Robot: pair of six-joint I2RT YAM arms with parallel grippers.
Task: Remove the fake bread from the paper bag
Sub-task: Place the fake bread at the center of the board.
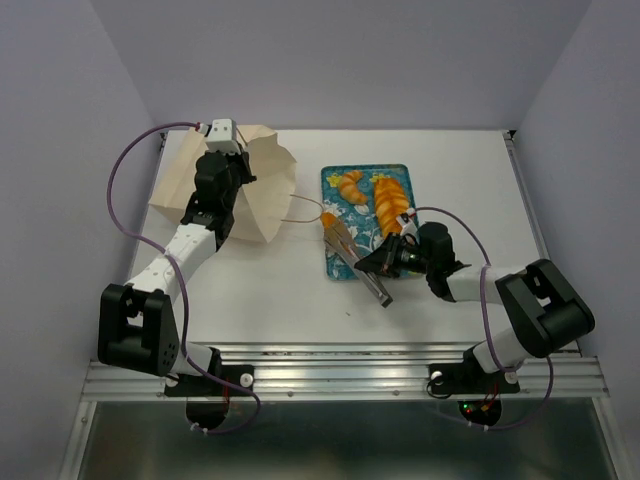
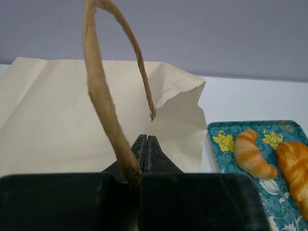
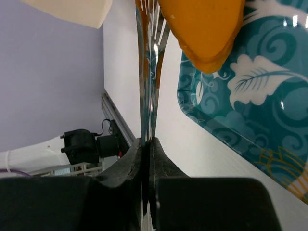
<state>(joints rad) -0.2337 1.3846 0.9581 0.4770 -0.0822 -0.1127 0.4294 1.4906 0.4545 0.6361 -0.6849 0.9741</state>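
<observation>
The paper bag (image 1: 262, 190) lies at the back left, its mouth toward the tray; it also shows in the left wrist view (image 2: 57, 120). My left gripper (image 1: 232, 150) (image 2: 147, 139) is shut on the bag's rim beside a brown loop handle (image 2: 98, 82). Two fake bread pieces lie on the teal floral tray (image 1: 335, 178): the croissant (image 1: 350, 187) (image 2: 252, 154) and the braided loaf (image 1: 392, 202) (image 2: 294, 168). My right gripper (image 1: 385, 258) (image 3: 147, 139) is shut on metal tongs (image 1: 350, 248) (image 3: 150, 72), near the loaf's end (image 3: 202, 29).
The tongs' tips reach over the tray's left edge (image 3: 231, 110) toward the bag's second handle (image 1: 300, 212). White tabletop (image 1: 460, 180) spreads to the right of the tray and in front of it. Lilac walls close in the back and both sides.
</observation>
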